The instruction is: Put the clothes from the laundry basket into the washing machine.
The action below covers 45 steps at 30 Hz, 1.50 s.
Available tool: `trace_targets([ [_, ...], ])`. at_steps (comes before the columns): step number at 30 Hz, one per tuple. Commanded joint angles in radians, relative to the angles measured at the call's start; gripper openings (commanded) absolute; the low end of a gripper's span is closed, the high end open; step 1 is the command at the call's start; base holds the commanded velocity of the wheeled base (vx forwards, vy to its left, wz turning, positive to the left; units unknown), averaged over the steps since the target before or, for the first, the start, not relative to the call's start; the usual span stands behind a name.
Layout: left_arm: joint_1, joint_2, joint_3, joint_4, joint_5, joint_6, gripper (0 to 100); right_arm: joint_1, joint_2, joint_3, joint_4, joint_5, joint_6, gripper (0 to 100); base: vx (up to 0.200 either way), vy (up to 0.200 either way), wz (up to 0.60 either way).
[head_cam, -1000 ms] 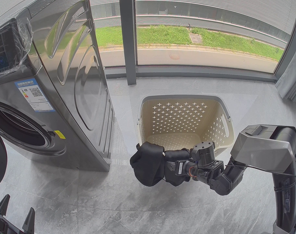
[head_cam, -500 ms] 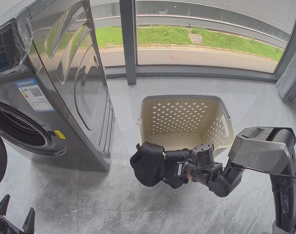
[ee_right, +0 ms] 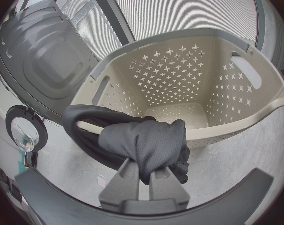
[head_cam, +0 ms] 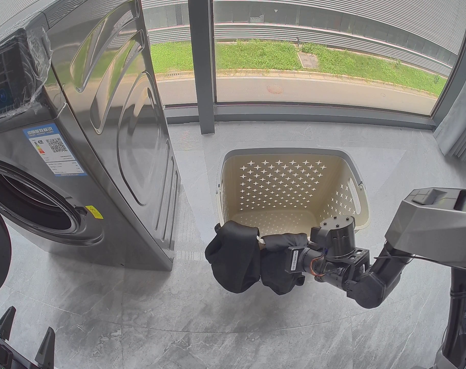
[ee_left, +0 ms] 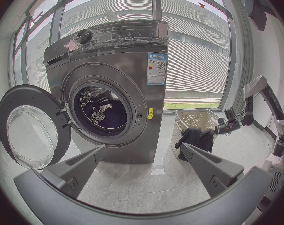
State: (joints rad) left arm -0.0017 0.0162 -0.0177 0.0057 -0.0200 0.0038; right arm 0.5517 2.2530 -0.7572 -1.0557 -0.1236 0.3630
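Observation:
A black garment (head_cam: pixel 233 262) hangs bunched over the near left corner of the cream laundry basket (head_cam: pixel 289 152), and my right gripper (head_cam: pixel 287 267) is shut on its end. In the right wrist view the fingers (ee_right: pixel 129 175) pinch the black cloth (ee_right: pixel 145 141) just outside the basket rim (ee_right: pixel 210 132). No other clothes lie in the basket. The washing machine (head_cam: pixel 115 129) stands to the left with its drum opening (head_cam: pixel 33 201) uncovered. Dark clothing (ee_left: pixel 114 114) lies inside the drum. My left gripper (head_cam: pixel 25 334) is low at the near left, open and holding nothing.
The washer's round door (ee_left: pixel 29 125) is swung wide open to the side of the drum. Grey tiled floor (head_cam: pixel 166 303) lies bare between machine and basket. A window wall with a dark pillar (head_cam: pixel 202 52) runs behind, and a curtain (head_cam: pixel 461 124) hangs at the far right.
My right gripper has closed on the garment and risen slightly. The garment stays draped on the basket corner. The left gripper is unmoved.

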Motion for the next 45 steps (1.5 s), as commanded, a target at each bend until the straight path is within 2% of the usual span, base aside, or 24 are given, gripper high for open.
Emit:
trace_targets([
  [1,0.0,-0.016,0.015,0.0,0.0,-0.001,100,0.008,-0.219,0.084,-0.006,-0.001,0.001,0,0.0,0.0,0.0],
  [12,0.0,-0.016,0.015,0.0,0.0,-0.005,100,0.048,-0.604,0.228,0.008,-0.001,0.001,0,0.0,0.0,0.0],
  [15,0.0,-0.016,0.015,0.0,0.0,-0.005,100,0.077,-0.694,0.266,0.013,-0.001,-0.01,0,0.0,0.0,0.0],
  [17,0.0,-0.016,0.015,0.0,0.0,-0.005,100,0.111,-0.747,0.282,0.014,-0.001,-0.038,0,0.0,0.0,0.0],
  [21,0.0,-0.016,0.015,0.0,0.003,-0.013,100,0.14,-0.797,0.277,0.017,0.002,-0.125,0,0.0,0.0,0.0],
  [26,0.0,-0.016,0.015,0.0,0.002,-0.01,100,0.18,-0.865,0.283,0.02,0.002,-0.144,0,0.0,0.0,0.0],
  [31,-0.001,-0.016,0.015,0.0,0.003,-0.013,100,0.183,-0.897,0.285,0.022,0.002,-0.191,0,-0.12,0.0,0.0],
  [41,-0.001,-0.016,0.015,0.0,0.003,-0.015,100,0.183,-0.891,0.292,0.019,-0.002,-0.196,0,-0.2,0.0,0.0],
  [45,-0.001,-0.016,0.015,0.0,0.003,-0.013,100,0.172,-0.889,0.294,0.02,-0.004,-0.197,0,0.0,0.0,0.0],
])
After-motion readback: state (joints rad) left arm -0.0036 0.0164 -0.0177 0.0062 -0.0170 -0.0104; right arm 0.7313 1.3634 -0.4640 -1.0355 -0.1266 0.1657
